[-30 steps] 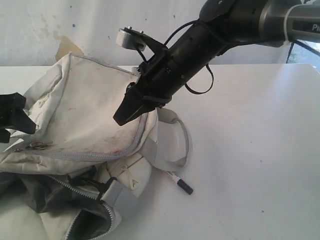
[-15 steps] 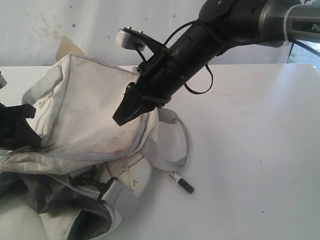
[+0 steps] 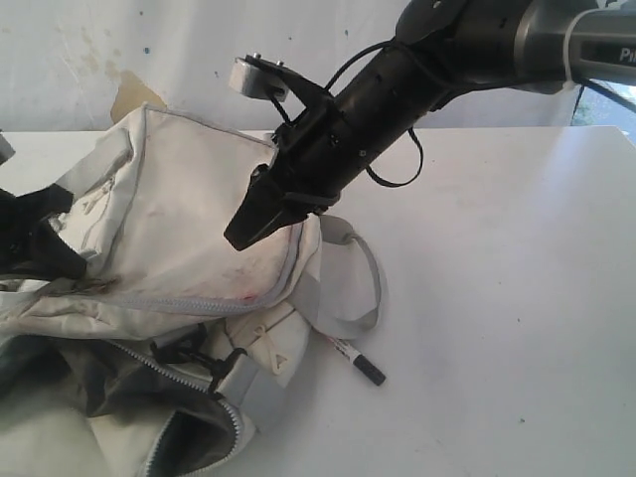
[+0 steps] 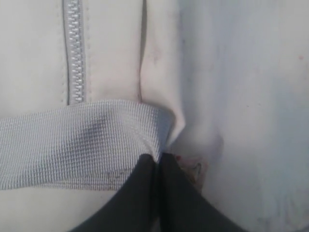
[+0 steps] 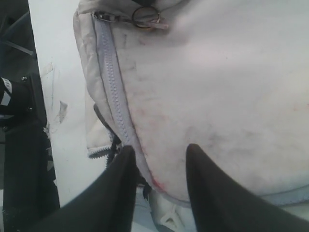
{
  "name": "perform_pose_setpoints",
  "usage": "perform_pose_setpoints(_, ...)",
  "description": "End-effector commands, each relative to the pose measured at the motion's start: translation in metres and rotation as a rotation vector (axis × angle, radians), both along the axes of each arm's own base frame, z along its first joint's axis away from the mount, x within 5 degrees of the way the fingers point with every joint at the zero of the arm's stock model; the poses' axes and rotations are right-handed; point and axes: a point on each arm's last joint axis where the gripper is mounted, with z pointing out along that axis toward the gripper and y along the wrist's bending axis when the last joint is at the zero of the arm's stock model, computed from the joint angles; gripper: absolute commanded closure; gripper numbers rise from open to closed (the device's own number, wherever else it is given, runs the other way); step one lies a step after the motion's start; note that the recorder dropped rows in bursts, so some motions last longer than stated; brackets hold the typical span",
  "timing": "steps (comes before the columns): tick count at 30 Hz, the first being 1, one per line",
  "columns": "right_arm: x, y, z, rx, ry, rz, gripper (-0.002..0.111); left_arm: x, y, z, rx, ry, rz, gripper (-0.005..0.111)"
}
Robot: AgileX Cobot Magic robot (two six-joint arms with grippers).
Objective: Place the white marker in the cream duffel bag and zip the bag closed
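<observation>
The cream duffel bag lies crumpled at the left of the table, its main zipper open onto dark lining. The white marker, black cap toward the front, lies on the table just right of the bag, beside a grey strap loop. My left gripper is at the bag's left end. In the left wrist view this gripper is shut, pinching cream fabric at the end of a grey webbing strap. My right gripper hovers open over the bag's upper right corner, its jaws astride a zippered seam.
The white table stretches bare to the right and front of the marker. A stained wall rises behind the bag. A zipper pull ring lies on the bag's side panel. The right arm slants down from the upper right.
My left gripper has gone from open to shut on the bag's left end. The bag's side panel has risen and shifted slightly right. The right arm and the marker have stayed put.
</observation>
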Motion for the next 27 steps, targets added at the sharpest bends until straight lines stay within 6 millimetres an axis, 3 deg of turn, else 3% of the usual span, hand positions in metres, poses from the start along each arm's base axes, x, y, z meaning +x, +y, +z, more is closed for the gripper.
perform_pose_setpoints(1, -0.002, 0.000, 0.007, 0.022, -0.037, 0.039, 0.076, 0.003, 0.002, 0.016, -0.139, -0.026, 0.014, 0.106)
perform_pose_setpoints(9, -0.004, 0.012, 0.009, 0.110, -0.186, 0.137, 0.076, 0.004, 0.022, 0.025, -0.270, -0.058, 0.071, 0.106)
perform_pose_setpoints(13, -0.006, 0.033, 0.009, 0.154, -0.389, 0.202, 0.076, 0.003, 0.025, 0.029, -0.323, -0.073, 0.066, 0.106)
perform_pose_setpoints(19, -0.005, 0.070, 0.004, 0.145, -0.628, 0.096, 0.072, 0.002, 0.023, 0.031, -0.346, -0.082, 0.036, 0.106)
perform_pose_setpoints(23, -0.010, 0.087, -0.009, 0.132, -0.675, 0.115, 0.060, 0.002, 0.023, 0.031, -0.341, -0.084, 0.036, 0.106)
perform_pose_setpoints(27, -0.015, 0.097, -0.019, 0.122, -0.706, 0.152, 0.059, 0.002, 0.023, 0.031, -0.341, -0.086, 0.035, 0.106)
